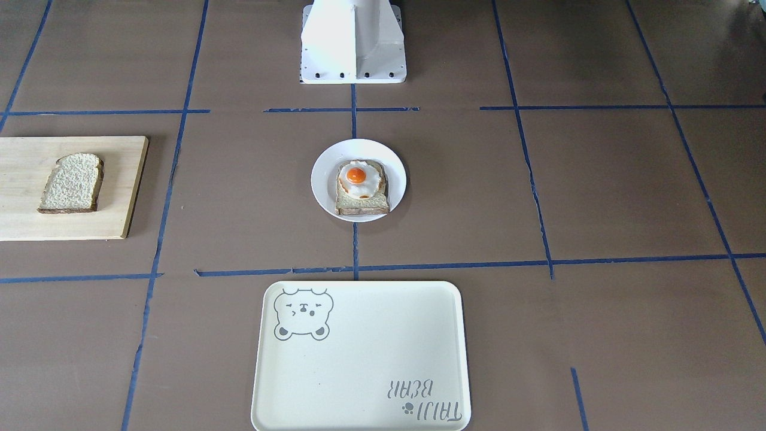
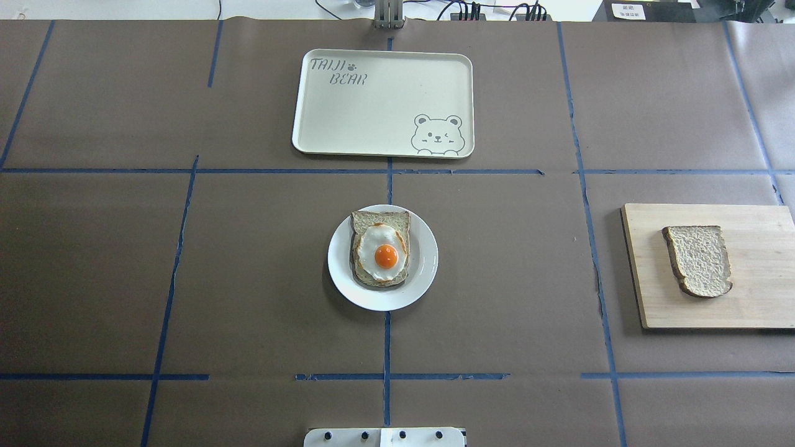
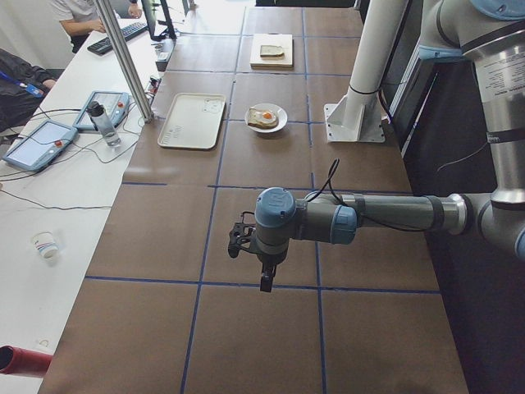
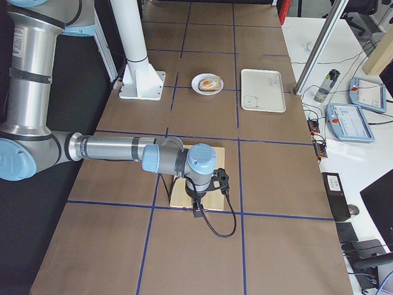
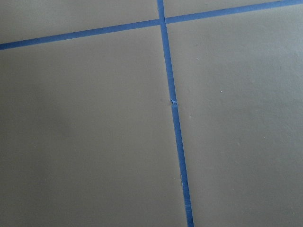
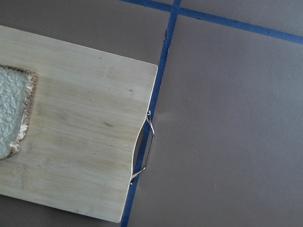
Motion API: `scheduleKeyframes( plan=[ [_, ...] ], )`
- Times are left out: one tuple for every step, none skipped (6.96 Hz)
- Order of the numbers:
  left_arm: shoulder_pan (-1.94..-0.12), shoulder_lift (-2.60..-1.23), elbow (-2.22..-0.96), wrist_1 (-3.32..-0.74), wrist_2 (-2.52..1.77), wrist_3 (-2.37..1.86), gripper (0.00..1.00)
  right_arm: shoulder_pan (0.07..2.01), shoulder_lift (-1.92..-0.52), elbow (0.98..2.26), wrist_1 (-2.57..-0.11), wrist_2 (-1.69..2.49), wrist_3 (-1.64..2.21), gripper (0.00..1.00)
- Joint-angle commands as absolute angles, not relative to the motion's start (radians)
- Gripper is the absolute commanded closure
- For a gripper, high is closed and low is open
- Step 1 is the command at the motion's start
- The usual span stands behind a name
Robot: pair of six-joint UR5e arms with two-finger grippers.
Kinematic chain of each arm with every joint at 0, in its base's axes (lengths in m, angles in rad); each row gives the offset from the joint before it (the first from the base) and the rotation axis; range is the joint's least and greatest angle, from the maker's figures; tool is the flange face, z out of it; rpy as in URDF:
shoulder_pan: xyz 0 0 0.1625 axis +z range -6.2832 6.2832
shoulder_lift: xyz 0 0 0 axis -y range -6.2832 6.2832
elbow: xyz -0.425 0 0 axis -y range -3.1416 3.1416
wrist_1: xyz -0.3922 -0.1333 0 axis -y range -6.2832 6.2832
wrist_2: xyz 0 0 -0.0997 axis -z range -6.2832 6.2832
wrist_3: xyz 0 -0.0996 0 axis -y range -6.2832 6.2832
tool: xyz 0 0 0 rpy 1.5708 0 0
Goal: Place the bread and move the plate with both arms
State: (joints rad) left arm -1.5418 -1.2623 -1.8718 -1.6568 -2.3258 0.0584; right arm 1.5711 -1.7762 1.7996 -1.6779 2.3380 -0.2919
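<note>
The plain bread lies flat on a wooden cutting board at the table's right side; its edge shows in the right wrist view. The white plate sits mid-table and holds a slice topped with a fried egg. My left gripper hovers over bare table far to the left, seen only in the left side view. My right gripper hovers above the board's outer end, seen only in the right side view. I cannot tell whether either is open or shut.
A cream bear tray lies beyond the plate, at the far edge. The board has a metal handle on its outer end. The white robot base stands on the near side of the plate. Operators' desks with tablets flank the far side.
</note>
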Motion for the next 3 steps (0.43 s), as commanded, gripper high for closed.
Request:
scheduleKeyframes(
  plan=[
    [-1.542, -1.262, -1.87, -1.658, -2.33, 0.06, 0.0, 1.54, -1.802, 1.81, -1.645, 2.431, -0.212, 0.0],
    [-1.542, -1.262, -1.871, -1.658, -2.33, 0.06, 0.0, 1.525, -1.83, 1.81, -1.564, 2.442, -0.121, 0.0],
    [-1.542, -1.262, -1.871, -1.658, -2.332, 0.06, 0.0, 1.485, -1.863, 1.807, -1.422, 2.442, 0.02, 0.0]
  ],
)
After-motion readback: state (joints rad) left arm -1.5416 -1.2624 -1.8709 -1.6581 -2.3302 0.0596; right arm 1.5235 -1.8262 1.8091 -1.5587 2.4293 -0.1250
